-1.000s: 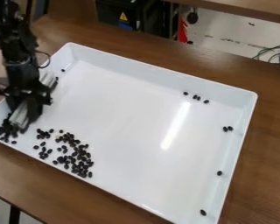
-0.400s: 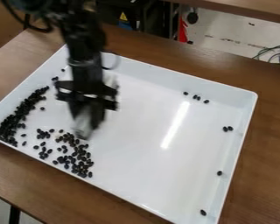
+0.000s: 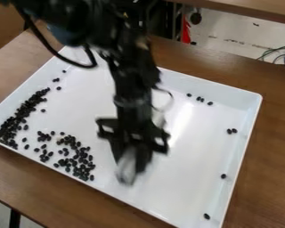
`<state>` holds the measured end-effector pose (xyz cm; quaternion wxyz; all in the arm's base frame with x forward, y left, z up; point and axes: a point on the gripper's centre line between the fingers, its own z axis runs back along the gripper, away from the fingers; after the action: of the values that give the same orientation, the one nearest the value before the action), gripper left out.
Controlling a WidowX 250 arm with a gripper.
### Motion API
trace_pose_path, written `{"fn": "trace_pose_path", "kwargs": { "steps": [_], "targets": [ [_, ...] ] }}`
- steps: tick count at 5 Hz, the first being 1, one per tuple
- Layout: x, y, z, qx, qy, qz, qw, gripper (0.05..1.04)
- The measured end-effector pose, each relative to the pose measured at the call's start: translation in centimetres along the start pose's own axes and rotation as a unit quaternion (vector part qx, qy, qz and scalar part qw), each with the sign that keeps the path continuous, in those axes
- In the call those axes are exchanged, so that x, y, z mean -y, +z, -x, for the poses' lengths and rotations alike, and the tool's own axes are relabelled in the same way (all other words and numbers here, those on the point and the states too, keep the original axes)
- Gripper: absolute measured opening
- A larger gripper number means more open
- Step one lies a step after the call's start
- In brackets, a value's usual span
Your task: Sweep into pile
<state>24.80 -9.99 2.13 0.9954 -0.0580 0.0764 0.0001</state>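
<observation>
The claw (image 3: pixel 130 159) is over the middle of the white tray (image 3: pixel 186 191), with a pale, blurred thing (image 3: pixel 126 171) at its lower end; how far open it is, I cannot tell. The dark beans lie in a band (image 3: pixel 20 116) along the left wall and a loose cluster (image 3: pixel 81 164) by the near wall, with strays (image 3: pixel 231 131) on the right. Raised walls hem them in. The arm (image 3: pixel 133 71) blocks part of the far wall, its cable (image 3: pixel 85 66) looping by the far left corner. The bench (image 3: pixel 79 200) carries the tray.
</observation>
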Motion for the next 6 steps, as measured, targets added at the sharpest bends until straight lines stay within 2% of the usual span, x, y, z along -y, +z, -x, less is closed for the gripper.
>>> {"fn": "trace_pose_path", "kwargs": {
  "steps": [1,2,3,4,5,6],
  "targets": [
    [3.7,-0.8,1.4,0.003,-0.026,0.003,0.9997,0.363],
    [2.2,-1.3,2.0,-0.011,-0.03,-0.015,0.9994,0.363],
    [-0.4,-1.9,1.7,-0.006,-0.017,-0.006,0.9998,0.363],
    [-3.9,-2.4,0.3,-0.005,0.005,-0.011,0.9999,0.363],
    [-8.1,-2.0,-0.5,0.004,0.015,-0.032,0.9994,0.363],
    [-12.8,-1.7,-1.2,0.007,0.056,-0.047,0.9973,0.363]
  ]
}}
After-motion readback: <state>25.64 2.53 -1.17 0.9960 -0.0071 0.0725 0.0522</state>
